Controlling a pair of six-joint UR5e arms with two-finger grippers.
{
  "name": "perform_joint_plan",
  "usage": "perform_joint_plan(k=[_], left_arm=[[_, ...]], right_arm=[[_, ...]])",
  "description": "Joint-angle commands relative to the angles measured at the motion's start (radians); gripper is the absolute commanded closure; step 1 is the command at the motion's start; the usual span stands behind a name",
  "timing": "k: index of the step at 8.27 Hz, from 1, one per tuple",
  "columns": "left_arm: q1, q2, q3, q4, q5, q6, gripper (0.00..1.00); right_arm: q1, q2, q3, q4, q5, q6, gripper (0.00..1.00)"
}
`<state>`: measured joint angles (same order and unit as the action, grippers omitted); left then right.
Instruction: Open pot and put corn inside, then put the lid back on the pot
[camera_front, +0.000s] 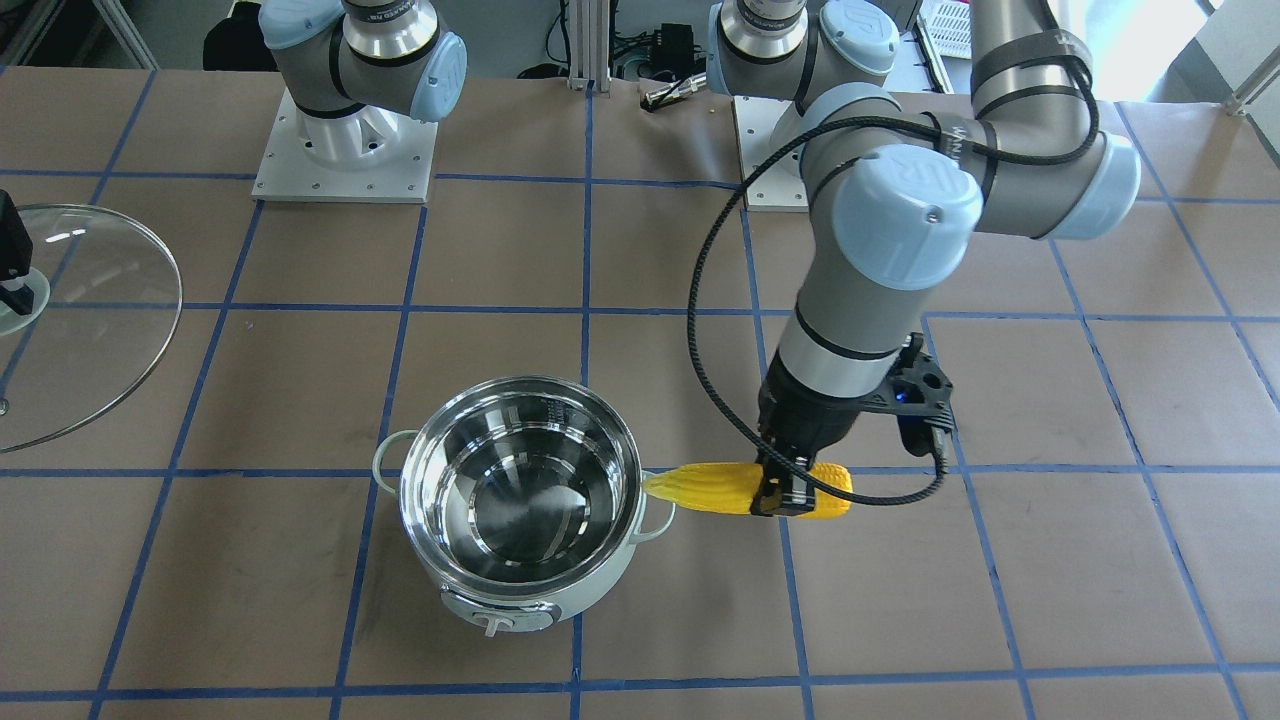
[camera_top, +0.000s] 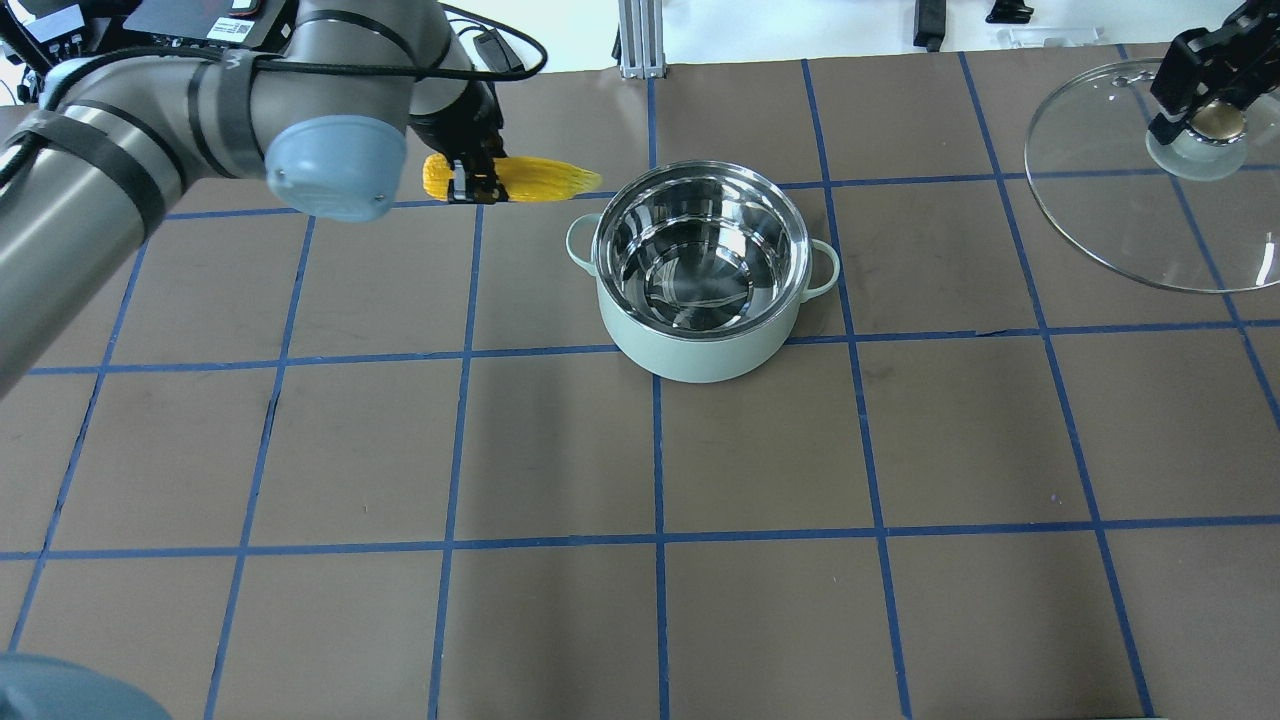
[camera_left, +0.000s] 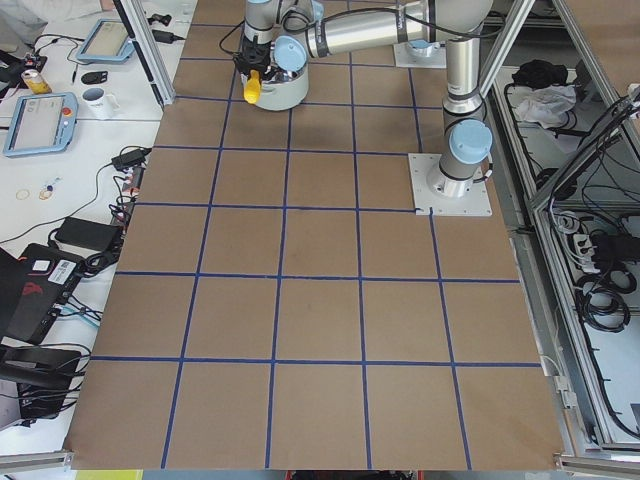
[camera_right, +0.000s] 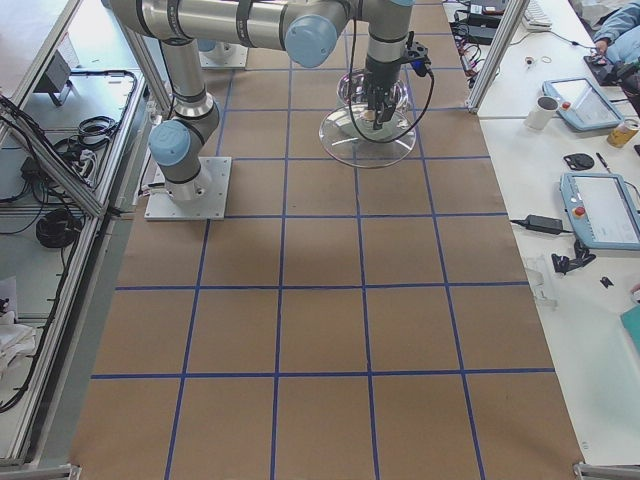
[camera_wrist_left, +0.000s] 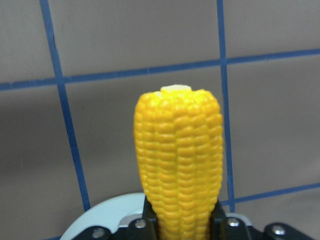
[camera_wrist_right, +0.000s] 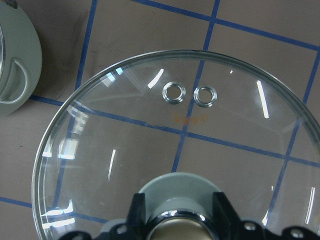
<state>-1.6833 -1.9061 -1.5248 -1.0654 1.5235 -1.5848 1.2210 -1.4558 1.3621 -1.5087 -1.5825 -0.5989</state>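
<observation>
Left gripper (camera_front: 783, 497) is clamped across the kernel-textured yellow corn (camera_front: 700, 487), whose tapered tip is near the open pot (camera_top: 700, 352) with its polished steel bowl and mint wall. Right gripper (camera_top: 1203, 118) is closed on the domed glass lid (camera_top: 1100, 215) at its knob, well apart from the pot.

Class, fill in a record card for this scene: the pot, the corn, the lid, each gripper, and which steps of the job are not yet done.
Pot: uncovered, shiny inside empty.
Corn: held level by the left gripper, pointed tip toward the pot, not inside it.
Lid: off to one side, well apart from the pot.
Left gripper: jaws shut on the corn, nearer its blunt end.
Right gripper: jaws on either side of the lid's knob.
Not yet done: corn into pot, lid back on.
</observation>
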Motion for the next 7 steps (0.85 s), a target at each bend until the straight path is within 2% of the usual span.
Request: perform_joint_plan(k=[1,5,7], left_arm=[[-0.162,-0.002,0.000,0.033,-0.005,-0.159,1.00],[-0.260,-0.073,-0.002,0.117,-0.020,-0.187,1.00],[-0.268,-0.119,-0.002,0.175,-0.022,-0.181,1.00]], right_arm=[[-0.001,0.002,0.002,0.001,-0.001,-0.004,0.82],[-0.001,0.003,0.002,0.001,-0.004,-0.004,0.82],[-0.001,0.002,0.002,0.001,-0.001,-0.004,0.82]])
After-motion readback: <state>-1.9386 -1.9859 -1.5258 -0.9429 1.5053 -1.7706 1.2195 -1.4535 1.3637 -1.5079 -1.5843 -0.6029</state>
